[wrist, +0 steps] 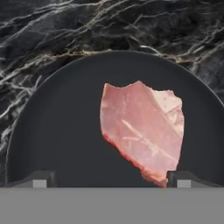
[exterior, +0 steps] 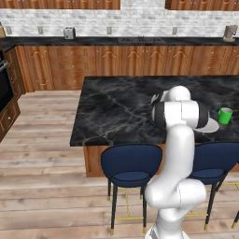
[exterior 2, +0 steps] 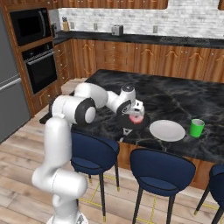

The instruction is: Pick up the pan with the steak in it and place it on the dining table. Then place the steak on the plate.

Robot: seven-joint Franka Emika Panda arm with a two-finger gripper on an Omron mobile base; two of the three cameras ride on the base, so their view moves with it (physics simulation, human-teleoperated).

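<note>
Two dark fingertips [wrist: 43, 179] are seen at the bottom edge of the hand view, set wide apart, so the tool [wrist: 111, 180] is spread wide with nothing held between them. Just past them the steak [wrist: 142, 131] is shown lying flat inside the pan [wrist: 57, 131], right of the frame's centre, its lower tip close to the right-hand fingertip. The pan is set on the black, white-veined tabletop [wrist: 43, 35], whose marble is seen along the top and left of that frame.

From the right base view, the tool [exterior 2: 134, 114] is seen at the centre of the frame, poised directly over the pan [exterior 2: 131, 121], with the steak [exterior 2: 136, 119] visible as a pinkish patch beneath it. The pan is placed near the front edge of the dining table [exterior 2: 175, 94]. Just to its right a white plate [exterior 2: 167, 130] is laid, and further right a green cup [exterior 2: 197, 127] is stood upright.

From the left base view, the green cup [exterior: 225, 115] is seen at the right of the frame, and blue stools [exterior: 131, 163] are lined along the near side of the tabletop [exterior: 116, 109].
</note>
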